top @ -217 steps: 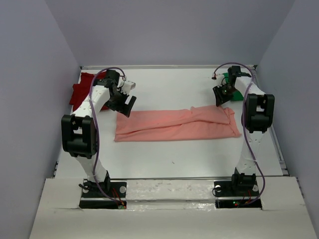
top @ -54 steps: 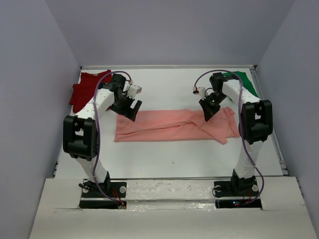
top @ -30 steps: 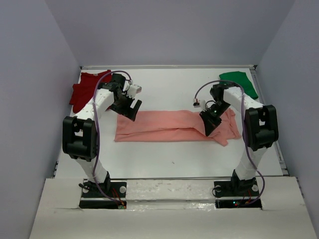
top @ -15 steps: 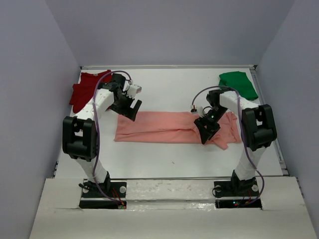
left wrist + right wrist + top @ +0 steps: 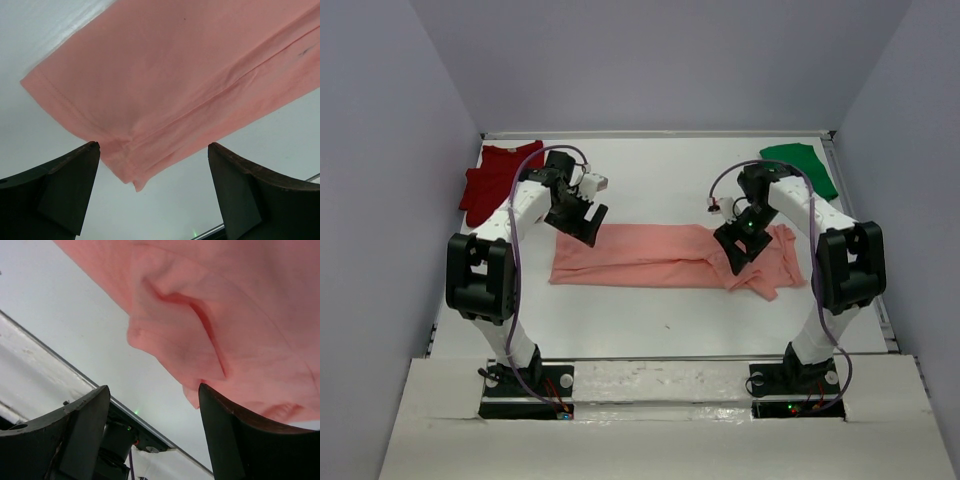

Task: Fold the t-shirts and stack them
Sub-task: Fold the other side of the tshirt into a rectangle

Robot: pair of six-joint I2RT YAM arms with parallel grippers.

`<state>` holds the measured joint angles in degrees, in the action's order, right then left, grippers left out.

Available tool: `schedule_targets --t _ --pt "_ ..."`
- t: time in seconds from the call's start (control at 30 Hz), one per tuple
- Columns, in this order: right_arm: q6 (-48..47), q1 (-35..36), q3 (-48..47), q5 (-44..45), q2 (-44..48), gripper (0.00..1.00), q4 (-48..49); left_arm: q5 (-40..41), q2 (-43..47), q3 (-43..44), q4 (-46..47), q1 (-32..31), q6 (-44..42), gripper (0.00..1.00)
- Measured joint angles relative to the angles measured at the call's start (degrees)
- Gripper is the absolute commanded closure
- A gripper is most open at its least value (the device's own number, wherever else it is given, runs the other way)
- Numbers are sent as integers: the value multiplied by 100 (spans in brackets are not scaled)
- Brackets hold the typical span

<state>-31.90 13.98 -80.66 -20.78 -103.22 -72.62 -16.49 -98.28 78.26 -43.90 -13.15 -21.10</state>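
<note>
Left tool (image 5: 582, 228) jaws wide apart, right tool (image 5: 737, 256) jaws apart, both arms reaching forward

Nothing can be read in any view — no lettering, label, brand or number shows on the salmon-pink t-shirt (image 5: 650, 257), the dark red t-shirt (image 5: 488, 182), the green t-shirt (image 5: 802, 166) or the table (image 5: 660, 185).

A lab test booth: bare lavender walls (image 5: 670, 60) enclosing white table (image 5: 660, 320).
</note>
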Motion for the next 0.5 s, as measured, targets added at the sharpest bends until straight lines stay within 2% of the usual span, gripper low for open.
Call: schedule_targets --t 0.2,0.5 --pt "350 -24 492 769 619 24 481 -177 24 -240 76 -192 -92 1" --pt "669 -90 1290 1178 708 26 1233 -442 118 -356 243 -358 -245 1"
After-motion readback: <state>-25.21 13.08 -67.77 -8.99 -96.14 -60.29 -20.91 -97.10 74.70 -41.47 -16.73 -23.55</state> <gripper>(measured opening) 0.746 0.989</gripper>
